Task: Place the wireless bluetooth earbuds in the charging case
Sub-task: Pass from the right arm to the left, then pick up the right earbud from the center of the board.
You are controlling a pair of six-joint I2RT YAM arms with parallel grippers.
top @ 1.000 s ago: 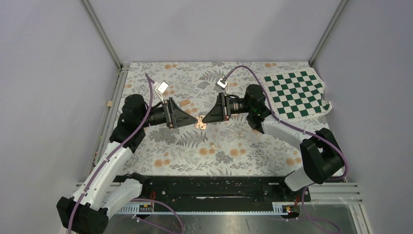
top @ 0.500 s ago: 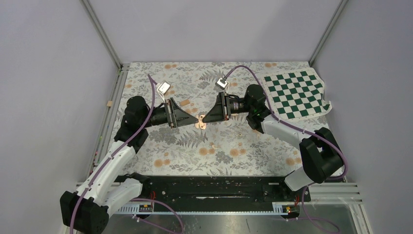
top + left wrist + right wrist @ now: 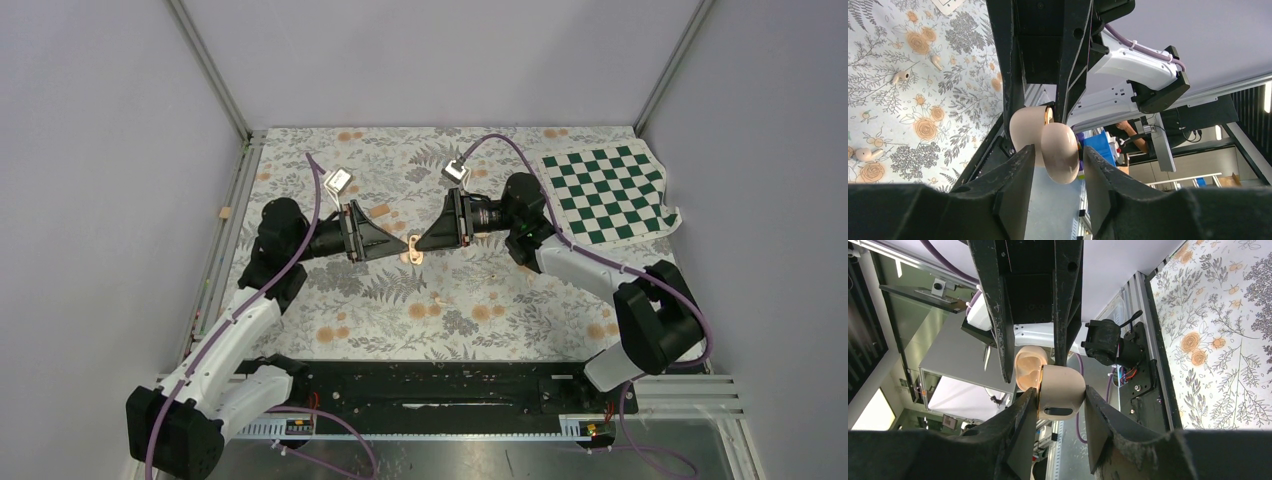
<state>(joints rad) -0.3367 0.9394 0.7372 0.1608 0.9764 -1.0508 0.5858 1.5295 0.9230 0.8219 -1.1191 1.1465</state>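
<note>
Your two arms meet nose to nose at the centre of the top view. Pinned between them is the small rounded peach-beige plastic clamshell charging case (image 3: 411, 254), held up off the grey-and-orange floral tablecloth (image 3: 400, 320). Your left gripper (image 3: 403, 244) comes in from the left of the frame and your right gripper (image 3: 421, 245) from the right, tips almost touching. On the left wrist view your own black fingers (image 3: 1015, 175) rise from the bottom edge, pinched on the nearer half of the case. The other half is angled away behind it at a gold hinge, so the clamshell is open. Over on the right wrist view your right gripper is clamped on the half with the dark slot on its face. The hollow peach inside of the other half shows just above it, between the left fingers reaching down from the top. The tiny pale peach-beige plastic earbuds lie loose on the cloth, well apart from the case: one at the upper left of the left wrist view (image 3: 900, 76), another low at the left edge (image 3: 863, 154). A small pale piece (image 3: 937, 61) sits near the first; you can't tell what it is. A green-and-white checkered mat (image 3: 605, 190) lies at the upper right of the top view.
</note>
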